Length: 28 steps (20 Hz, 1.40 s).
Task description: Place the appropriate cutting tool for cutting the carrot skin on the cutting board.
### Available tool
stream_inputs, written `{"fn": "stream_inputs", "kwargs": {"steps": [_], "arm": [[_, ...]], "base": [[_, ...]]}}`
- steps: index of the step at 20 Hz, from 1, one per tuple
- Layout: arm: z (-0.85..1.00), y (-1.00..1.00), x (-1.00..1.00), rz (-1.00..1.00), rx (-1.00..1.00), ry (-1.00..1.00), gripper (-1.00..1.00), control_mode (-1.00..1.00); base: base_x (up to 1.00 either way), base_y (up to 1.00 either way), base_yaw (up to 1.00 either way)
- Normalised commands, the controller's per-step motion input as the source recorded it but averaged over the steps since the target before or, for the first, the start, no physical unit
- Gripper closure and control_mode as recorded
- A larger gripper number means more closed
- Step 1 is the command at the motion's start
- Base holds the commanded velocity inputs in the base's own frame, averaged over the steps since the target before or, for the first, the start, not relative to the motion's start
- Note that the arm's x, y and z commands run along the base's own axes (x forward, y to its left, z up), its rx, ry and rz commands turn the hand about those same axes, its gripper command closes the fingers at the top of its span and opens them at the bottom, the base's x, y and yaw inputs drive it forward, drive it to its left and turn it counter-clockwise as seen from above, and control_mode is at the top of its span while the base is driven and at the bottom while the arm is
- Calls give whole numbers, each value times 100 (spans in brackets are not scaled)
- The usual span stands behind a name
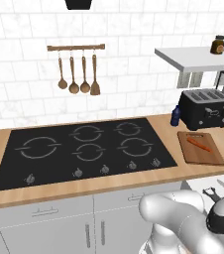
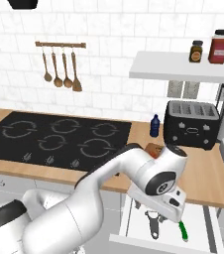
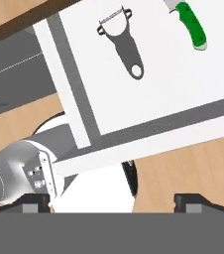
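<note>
The two-finger gripper (image 3: 114,201) hangs wide open above the open white drawer (image 3: 148,74), where the small black Y-headed peeler (image 3: 122,45) lies beside the green-handled knife (image 3: 191,25). The thin orange carrot (image 1: 199,144) rests on the reddish-brown wooden cutting board (image 1: 203,156) near the worktop's right end.

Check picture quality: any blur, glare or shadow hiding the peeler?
Hand view: sharp and evenly lit, the peeler stands out dark on the white drawer, no glare. Right base view: the peeler is small, the arm crowds it. Left base view: it sits at the edge, partly cut off by the arm.
</note>
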Motion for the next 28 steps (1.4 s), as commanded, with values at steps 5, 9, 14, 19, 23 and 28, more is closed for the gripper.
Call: {"fn": "stream_inputs", "kwargs": {"steps": [5,9,14,19,23,28], "arm": [[-76,-46,25,14,0,3,-100,-100],[-66,-22,45,15,0,9,-100,-100],[-58,-2,36,11,8,2,-100,-100],[-61,0,18,5,13,0,-100,-100],[-54,0,2,5,9,0,-100,-100],[-56,0,0,3,4,0,-100,-100]], "base": [[0,0,0],[0,0,0],[0,0,0],[0,0,0],[0,0,0],[0,0,0]]}}
